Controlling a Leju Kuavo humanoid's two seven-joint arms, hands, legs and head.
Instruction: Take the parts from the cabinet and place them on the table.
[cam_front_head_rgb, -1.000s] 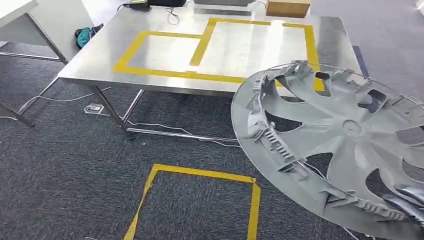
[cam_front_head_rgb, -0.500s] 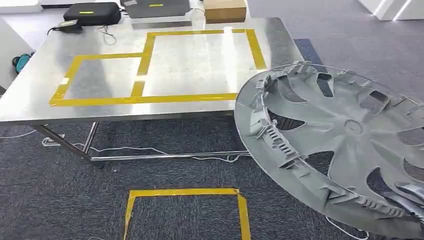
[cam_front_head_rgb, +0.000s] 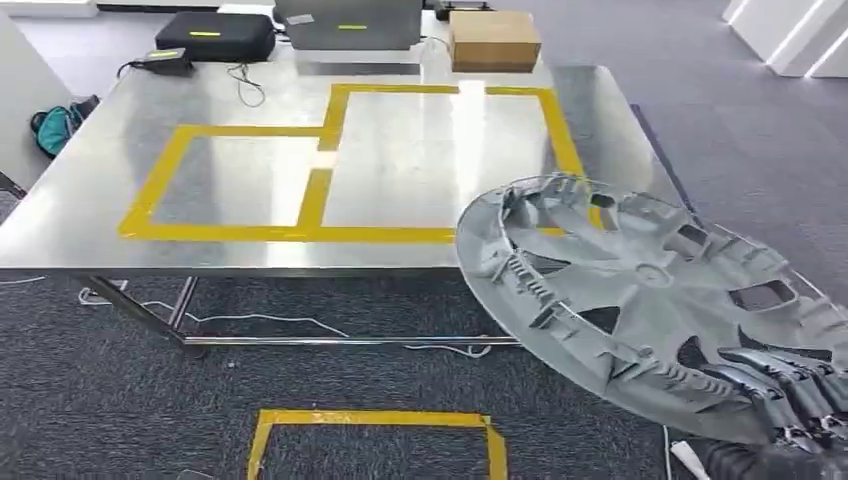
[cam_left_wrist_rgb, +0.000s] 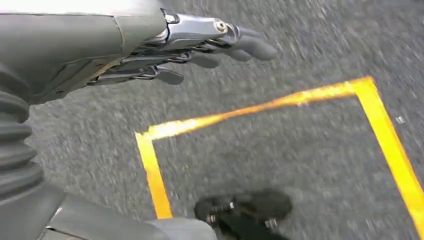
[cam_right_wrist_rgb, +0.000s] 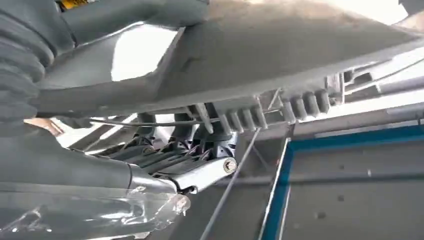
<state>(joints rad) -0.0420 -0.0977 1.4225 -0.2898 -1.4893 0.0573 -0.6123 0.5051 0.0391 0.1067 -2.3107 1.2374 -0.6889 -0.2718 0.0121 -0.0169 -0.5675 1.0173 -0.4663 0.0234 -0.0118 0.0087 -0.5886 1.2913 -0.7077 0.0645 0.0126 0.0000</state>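
Wheel cover (cam_front_head_rgb: 640, 300) rim gripped in right fingers (cam_front_head_rgb: 790, 385).

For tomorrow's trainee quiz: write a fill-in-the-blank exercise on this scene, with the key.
1. The robot's right hand grips the rim of a grey ____.
2. The tape outlines on the steel table are ____ in colour.
3. At the table's far edge, the cardboard box is ____ in colour.
4. The left hand holds ____.

Missing words: wheel cover; yellow; brown; nothing.
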